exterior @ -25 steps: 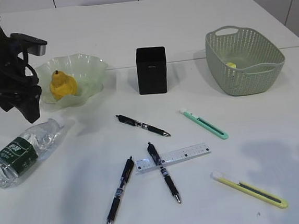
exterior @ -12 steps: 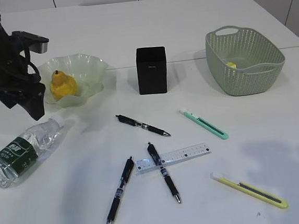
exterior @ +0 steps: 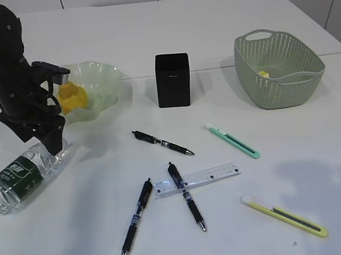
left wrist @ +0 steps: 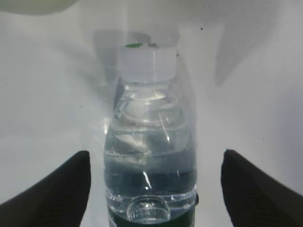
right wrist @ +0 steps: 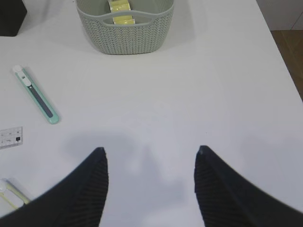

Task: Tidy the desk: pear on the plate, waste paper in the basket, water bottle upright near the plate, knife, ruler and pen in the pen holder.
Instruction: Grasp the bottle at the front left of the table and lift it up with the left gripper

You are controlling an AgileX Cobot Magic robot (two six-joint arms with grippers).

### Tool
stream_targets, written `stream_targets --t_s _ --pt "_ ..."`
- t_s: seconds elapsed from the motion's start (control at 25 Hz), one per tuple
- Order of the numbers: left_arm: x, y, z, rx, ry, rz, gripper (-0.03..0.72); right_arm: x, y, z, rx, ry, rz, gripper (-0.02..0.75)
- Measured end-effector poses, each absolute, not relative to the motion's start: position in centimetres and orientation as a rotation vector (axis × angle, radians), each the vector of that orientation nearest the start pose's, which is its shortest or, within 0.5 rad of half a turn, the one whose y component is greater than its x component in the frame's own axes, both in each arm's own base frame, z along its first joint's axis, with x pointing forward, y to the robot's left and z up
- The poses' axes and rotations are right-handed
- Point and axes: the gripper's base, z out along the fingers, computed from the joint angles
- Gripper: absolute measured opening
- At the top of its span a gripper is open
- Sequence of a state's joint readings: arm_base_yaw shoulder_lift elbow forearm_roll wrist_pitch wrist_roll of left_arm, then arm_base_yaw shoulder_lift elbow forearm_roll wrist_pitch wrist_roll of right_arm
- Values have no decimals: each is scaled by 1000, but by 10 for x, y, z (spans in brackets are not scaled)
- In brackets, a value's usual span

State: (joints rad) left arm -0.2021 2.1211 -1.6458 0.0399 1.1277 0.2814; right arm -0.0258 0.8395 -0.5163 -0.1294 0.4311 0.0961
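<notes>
Over the lying water bottle (left wrist: 150,142), left fingers (left wrist: 52,189) lowered from beside the plate (exterior: 103,79), spread wide astride it, holding nothing

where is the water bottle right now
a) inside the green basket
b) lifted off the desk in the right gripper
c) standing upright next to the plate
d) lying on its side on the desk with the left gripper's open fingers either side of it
d: the water bottle lies flat on the desk, and the left wrist view shows the left gripper straddling it, fingers apart and not touching.
</notes>
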Motion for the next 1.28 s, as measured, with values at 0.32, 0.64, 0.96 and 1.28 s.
stream_targets --t_s 0.32,0.64,0.96,1.28 --pt "423 -81 153 793 3030 91 615 160 -9 266 38 2235 -84 460" --pt "426 -82 139 802 3054 92 615 160 -9 266 38 2235 -84 460" --pt "426 -81 130 813 3072 100 602 160 -9 266 38 2235 -83 460" --pt "426 -80 130 821 3073 115 471 160 -9 266 40 2235 -82 460"
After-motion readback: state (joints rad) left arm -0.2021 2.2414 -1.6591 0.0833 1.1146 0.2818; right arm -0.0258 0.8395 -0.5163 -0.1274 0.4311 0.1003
